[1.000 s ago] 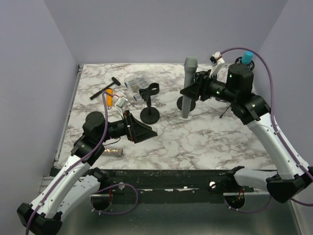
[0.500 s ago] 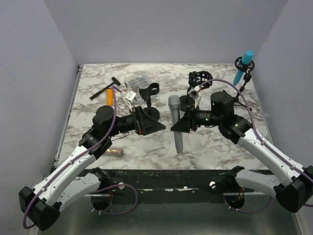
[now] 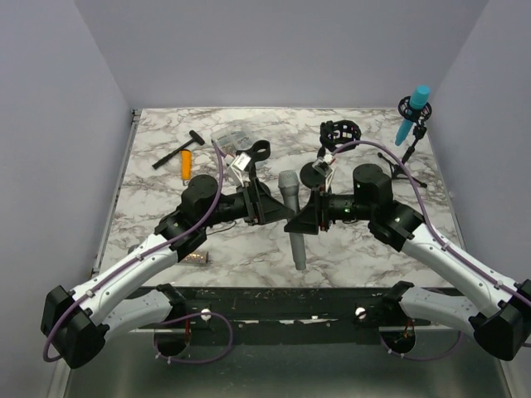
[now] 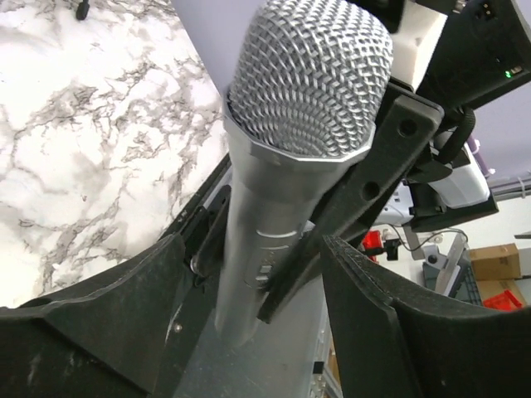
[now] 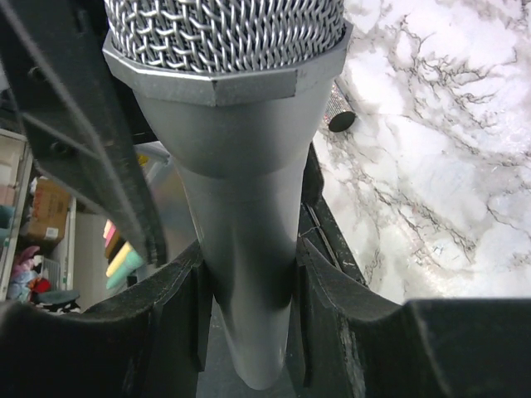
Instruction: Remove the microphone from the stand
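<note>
1. Marble tabletop (image 3: 249,249) fills the floor between plain lavender walls. Above its near middle the grey microphone (image 3: 289,186) stands upright, mesh head up. It is clear of every stand and appears to hang off the surface.
2. The removal looks done, so the danger now lies in the handover or the set-down. If the holding grip lets go before a second grip is firm, the smooth tapered handle would slide down and hit the marble. A clamp landing on the mesh head could dent it, and one landing on the other arm's finger (image 4: 390,157) beside the handle would catch that instead of the handle.
3. Right gripper (image 5: 249,282) pinches the handle around its middle, with both fingers pressed flat against its sides.
4. Left gripper (image 4: 249,269) straddles the same handle from the opposite side. Its fingers (image 4: 108,307) are spread, a gap shows on each side, and it holds nothing.
5. Behind them stand an empty clip stand (image 3: 255,153) and an empty shock-mount stand (image 3: 338,133). I cannot tell which one the microphone came from. A blue microphone (image 3: 418,98) sits mounted at the far right.
</note>
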{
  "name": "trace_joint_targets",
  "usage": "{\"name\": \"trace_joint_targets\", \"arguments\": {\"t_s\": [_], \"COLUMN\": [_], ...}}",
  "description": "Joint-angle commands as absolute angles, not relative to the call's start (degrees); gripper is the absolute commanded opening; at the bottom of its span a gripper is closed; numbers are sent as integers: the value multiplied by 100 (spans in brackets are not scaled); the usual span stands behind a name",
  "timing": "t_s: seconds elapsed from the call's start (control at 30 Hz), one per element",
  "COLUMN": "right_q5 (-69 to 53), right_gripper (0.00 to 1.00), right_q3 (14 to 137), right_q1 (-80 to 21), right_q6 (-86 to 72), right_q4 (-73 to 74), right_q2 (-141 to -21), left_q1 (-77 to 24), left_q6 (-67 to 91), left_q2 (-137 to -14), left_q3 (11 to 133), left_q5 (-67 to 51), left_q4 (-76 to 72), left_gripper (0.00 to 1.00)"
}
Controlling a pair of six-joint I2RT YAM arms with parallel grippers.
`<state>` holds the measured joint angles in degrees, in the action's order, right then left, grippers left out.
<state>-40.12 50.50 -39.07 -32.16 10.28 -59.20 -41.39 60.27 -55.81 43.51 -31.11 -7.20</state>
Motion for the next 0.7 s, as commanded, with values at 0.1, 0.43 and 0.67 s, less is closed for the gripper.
{"name": "trace_joint_targets", "arguments": {"t_s": [0.1, 0.43, 0.67], "right_q5": [-4096, -3973, -3685], "right_gripper": [11, 11, 51], "right_q3": [4884, 4760, 4792], "right_q1": [-4016, -4113, -4165], "right_q6": [-3288, -3342, -3298], "right_q4": [777, 664, 855], "right_q2": [-5723, -5639, -5618], "left_q1": [-4185, -4234, -4220], "left_q6": [6079, 6148, 5839], "left_q2": [-5688, -5942, -5730], "left_q3": [4473, 4531, 4664], "left_q5": [-2775, -2849, -2659], "left_q4": [-1147, -1280, -925], "left_gripper": [65, 46, 4]}}
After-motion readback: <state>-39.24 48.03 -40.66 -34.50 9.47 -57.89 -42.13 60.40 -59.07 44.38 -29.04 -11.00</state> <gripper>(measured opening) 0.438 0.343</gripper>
